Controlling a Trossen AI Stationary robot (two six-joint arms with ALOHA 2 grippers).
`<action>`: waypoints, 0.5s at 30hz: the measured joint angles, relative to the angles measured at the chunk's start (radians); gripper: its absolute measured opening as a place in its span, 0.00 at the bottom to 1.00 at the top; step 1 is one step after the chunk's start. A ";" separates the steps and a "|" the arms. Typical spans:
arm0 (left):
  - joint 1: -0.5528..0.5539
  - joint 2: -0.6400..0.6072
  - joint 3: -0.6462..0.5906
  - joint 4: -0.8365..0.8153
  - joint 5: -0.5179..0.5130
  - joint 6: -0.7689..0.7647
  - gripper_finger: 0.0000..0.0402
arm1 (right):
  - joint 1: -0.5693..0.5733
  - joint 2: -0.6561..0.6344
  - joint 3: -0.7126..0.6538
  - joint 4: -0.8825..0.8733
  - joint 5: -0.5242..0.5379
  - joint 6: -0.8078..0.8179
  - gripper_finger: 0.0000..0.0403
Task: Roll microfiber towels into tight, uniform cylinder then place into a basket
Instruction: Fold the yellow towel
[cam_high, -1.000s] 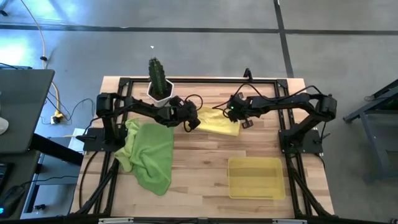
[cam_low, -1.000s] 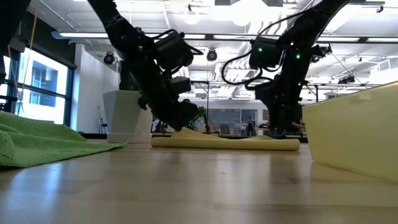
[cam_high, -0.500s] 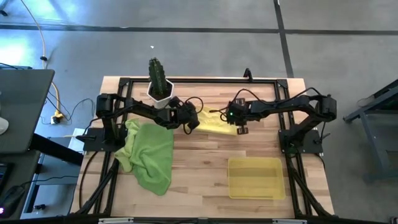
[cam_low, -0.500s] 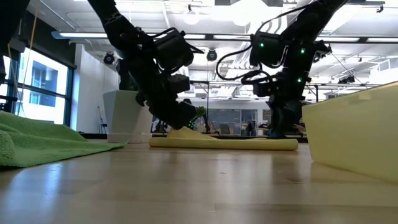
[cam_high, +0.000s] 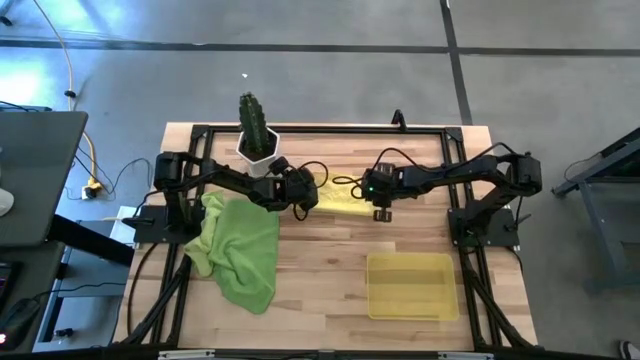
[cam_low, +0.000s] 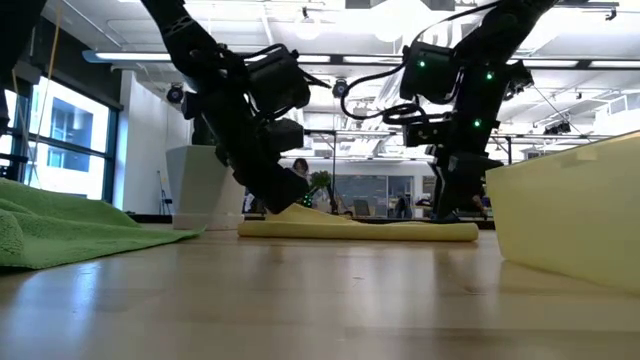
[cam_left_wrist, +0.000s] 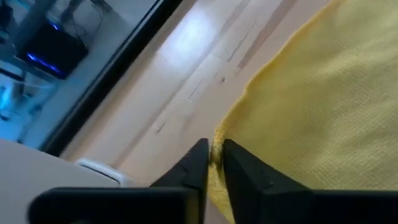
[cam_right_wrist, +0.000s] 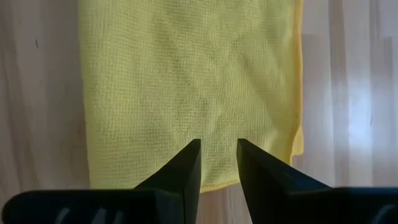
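The yellow towel (cam_high: 345, 196) is laid flat near the table's (cam_high: 330, 270) far edge. Its corner is pinched in the left gripper (cam_left_wrist: 214, 163), whose narrow hold has just been loosened slightly. The right gripper (cam_right_wrist: 219, 160) hovers low over the opposite end, its fingers parted and empty, so rolling is judged unstarted. Bare wood separates towel and basket (cam_high: 410, 286); the green towels (cam_high: 242, 245) are heaped by the left edge.

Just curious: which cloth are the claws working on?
The yellow towel, lying flat between both claws; the green towels sit crumpled, untouched, to the left.
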 joint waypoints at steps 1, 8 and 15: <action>-0.003 0.000 0.000 0.000 0.000 0.013 0.15 | 0.002 0.000 0.000 0.000 -0.001 0.009 0.23; -0.036 0.000 0.014 -0.027 -0.071 0.027 0.32 | 0.006 0.000 0.000 -0.003 -0.079 0.080 0.23; -0.061 -0.014 0.094 -0.041 0.154 0.044 0.32 | 0.006 0.002 -0.001 -0.039 -0.085 0.113 0.23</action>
